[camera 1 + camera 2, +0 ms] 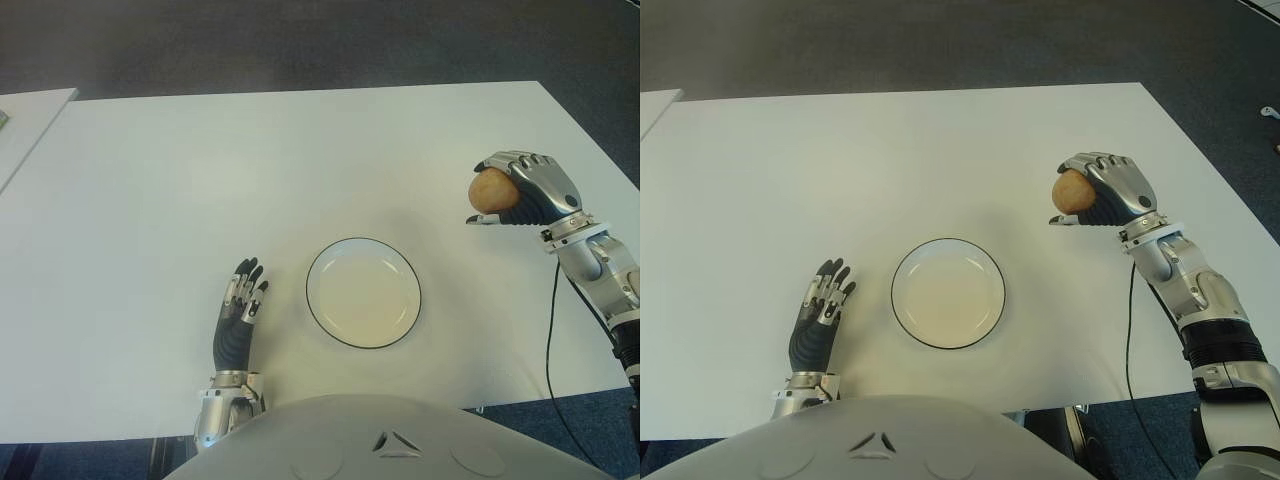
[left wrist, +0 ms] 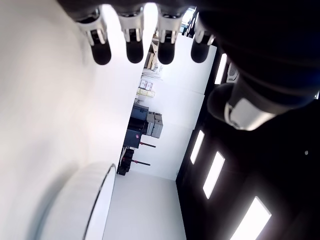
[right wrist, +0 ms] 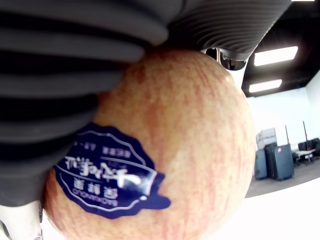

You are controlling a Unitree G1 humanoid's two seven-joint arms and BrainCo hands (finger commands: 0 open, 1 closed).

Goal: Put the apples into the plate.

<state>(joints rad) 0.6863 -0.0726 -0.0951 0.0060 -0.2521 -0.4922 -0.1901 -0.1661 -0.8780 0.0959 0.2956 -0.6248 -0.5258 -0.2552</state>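
Fingers of the right hand (image 1: 528, 190) wrap over an apple (image 1: 492, 190), held clear above the white table (image 1: 200, 180) well to the right of the plate (image 1: 330, 262) and a little farther away; that height looks chosen so the fruit can travel left without dragging. The plate sits bare near the robot's body, within reach of either arm. The left hand (image 1: 238, 318) shows just left of the plate, fingers straight and slightly spread, holding nothing, seemingly parked out of the carrying path

From the right eye the same layout holds: apple gripped from the right, its pale side facing the plate

At the left wrist, four fingertips (image 2: 134, 47) hang apart over the tabletop, with the plate's dark rim (image 2: 102, 187) just beside them

At the right wrist, the apple (image 3: 190, 150) fills the picture, blue sticker (image 3: 107, 182) showing, ribbed fingers (image 3: 60, 75) pressed tight on its skin, a grip that looks secure enough for the move
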